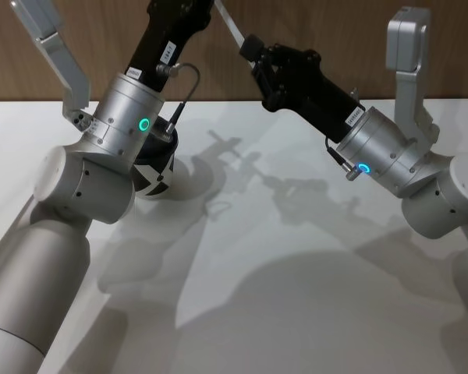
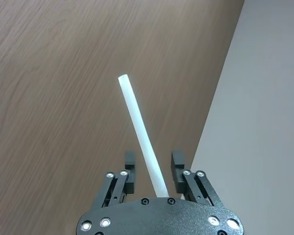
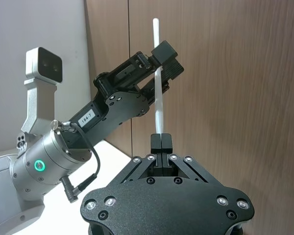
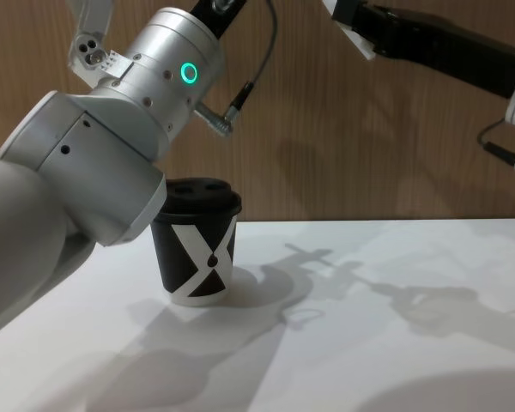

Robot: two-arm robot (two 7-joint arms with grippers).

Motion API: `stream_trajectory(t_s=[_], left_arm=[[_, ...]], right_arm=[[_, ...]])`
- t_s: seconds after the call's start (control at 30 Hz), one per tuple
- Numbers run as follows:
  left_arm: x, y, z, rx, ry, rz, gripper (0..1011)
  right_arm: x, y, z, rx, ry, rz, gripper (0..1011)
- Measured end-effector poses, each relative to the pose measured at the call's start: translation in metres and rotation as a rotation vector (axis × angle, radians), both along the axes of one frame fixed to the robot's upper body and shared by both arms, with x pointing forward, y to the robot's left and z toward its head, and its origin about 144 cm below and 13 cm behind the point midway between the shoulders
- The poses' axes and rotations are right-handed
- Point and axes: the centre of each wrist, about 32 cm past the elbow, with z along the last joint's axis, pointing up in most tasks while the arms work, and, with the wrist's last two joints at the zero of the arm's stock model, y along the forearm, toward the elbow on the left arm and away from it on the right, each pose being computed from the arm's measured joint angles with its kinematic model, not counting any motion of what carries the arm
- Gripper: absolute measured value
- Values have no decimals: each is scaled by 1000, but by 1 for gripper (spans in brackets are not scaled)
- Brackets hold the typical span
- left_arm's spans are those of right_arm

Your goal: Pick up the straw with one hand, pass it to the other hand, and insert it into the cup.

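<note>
Handover, mid-air: my R gripper [image 3: 160, 141] is clamped on one end of the straw [image 2: 137, 117]. L gripper [image 2: 154, 161] is open, straw between its jaws, untouched. Next, I reckon: close L, release R, then aim for cup [image 4: 197, 257] on table [image 4: 395, 326].

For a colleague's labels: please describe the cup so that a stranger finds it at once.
Start at the white table before the wooden wall. On its left side, below the left arm, stands the cup. Its white X band and black domed lid set it apart from the silver arm.
</note>
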Motion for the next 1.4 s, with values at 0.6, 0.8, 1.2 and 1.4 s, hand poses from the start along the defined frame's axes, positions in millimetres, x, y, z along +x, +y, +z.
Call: stream_trajectory(t_s=[0.6, 0.8, 1.2, 1.4], left_arm=[[4, 0, 5, 30, -43, -31, 79], [3, -1, 6, 40, -53, -41, 42], [0, 3, 9, 55, -69, -33, 5], [-3, 11, 12, 90, -78, 2, 5]], right_arm=[[0, 0, 0, 0, 0, 0, 3], [0, 0, 0, 0, 0, 0, 89], [0, 0, 0, 0, 0, 0, 455], [0, 0, 0, 0, 0, 0, 656]])
